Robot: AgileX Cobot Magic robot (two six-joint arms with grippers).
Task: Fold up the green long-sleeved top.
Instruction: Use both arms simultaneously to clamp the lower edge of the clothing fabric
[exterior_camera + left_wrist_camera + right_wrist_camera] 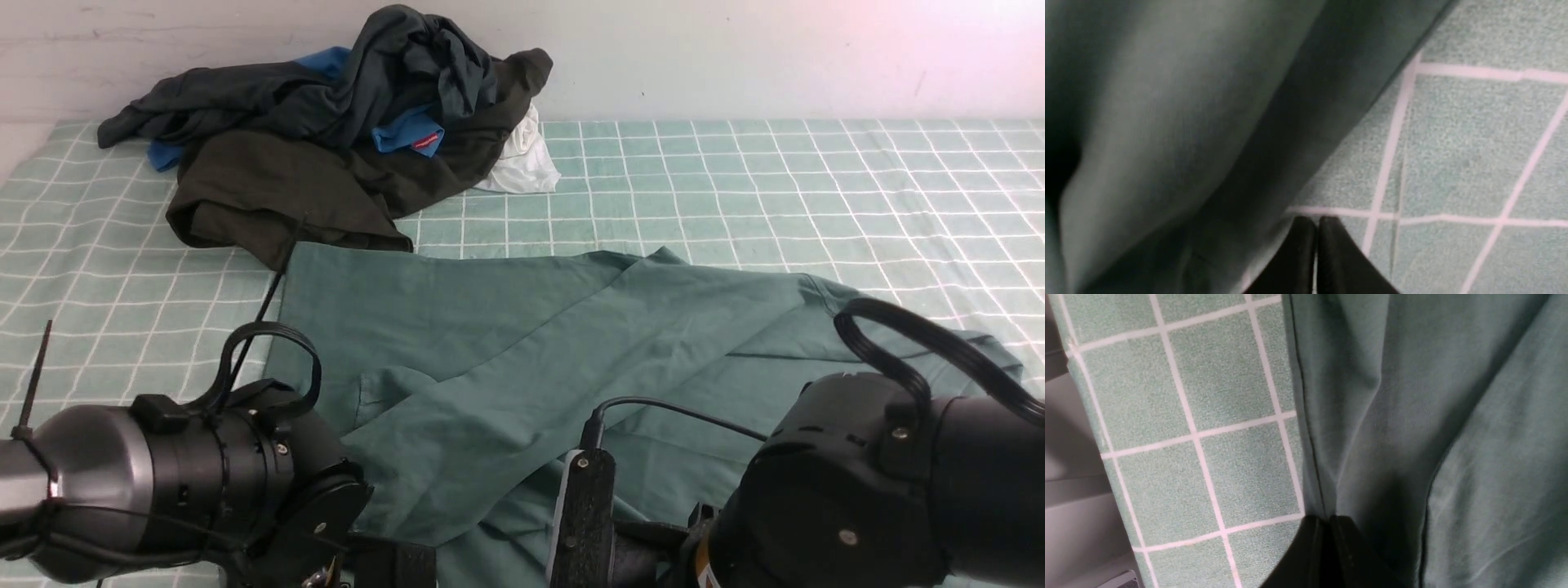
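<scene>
The green long-sleeved top (522, 343) lies spread and creased on the checked cloth (816, 188), with one sleeve folded across its body. Both arms reach down at its near edge, and in the front view their fingers are hidden. In the left wrist view my left gripper (1315, 222) is shut, its tips over checked cloth (1474, 143). The edge of the top (1167, 122) runs just beside one finger, and no fabric shows between the tips. In the right wrist view my right gripper (1327, 518) is shut on the top (1433, 416), whose hem seam and creases run into the tips.
A heap of dark olive-black, blue and grey garments (326, 139) lies at the back left, and its dark hem touches the top's far corner. A white garment (522, 163) sits beside it. The table's near edge (1077, 498) shows next to the right gripper.
</scene>
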